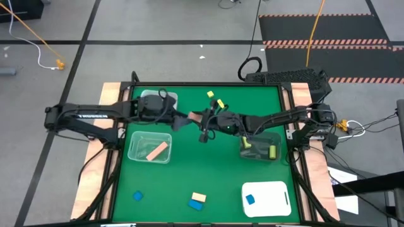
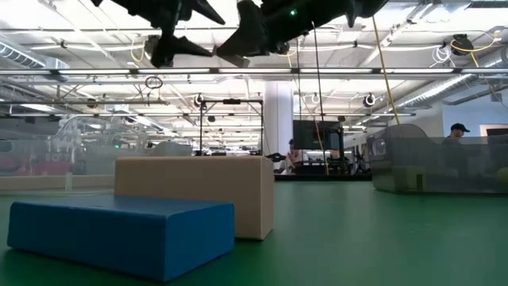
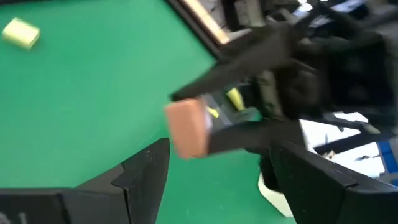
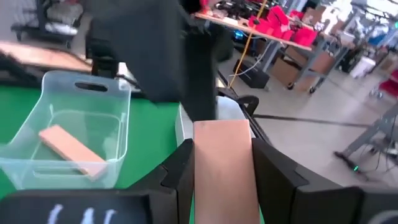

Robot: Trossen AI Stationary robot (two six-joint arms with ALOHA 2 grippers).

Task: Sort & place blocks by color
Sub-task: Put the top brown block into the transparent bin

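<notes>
Mid-handover above the green desk: the two arms meet over its middle, with a salmon block between them. The right end effector is clamped on that block, its dark fingers pressed to both sides, as the right wrist view shows. The left end effector faces it with its fingers spread wide to either side of the block's end and not touching it, so the block appears to hang from the right arm alone.

Sorting looks partly done. One salmon bar lies in the clear bin on the left of the desk, under the left arm. The clear bin on the right holds yellow-green blocks. A blue cube sits on the white tray at the near right.

Still loose on the desk: two yellow blocks at the far middle, a blue cube at the near left, and a tan block touching a blue bar at the near middle, the pair that fills the low view. A second clear bin at the far left is mostly hidden by the left arm, so its contents cannot be told.

By this count, the held block and at least five others remain to be placed
</notes>
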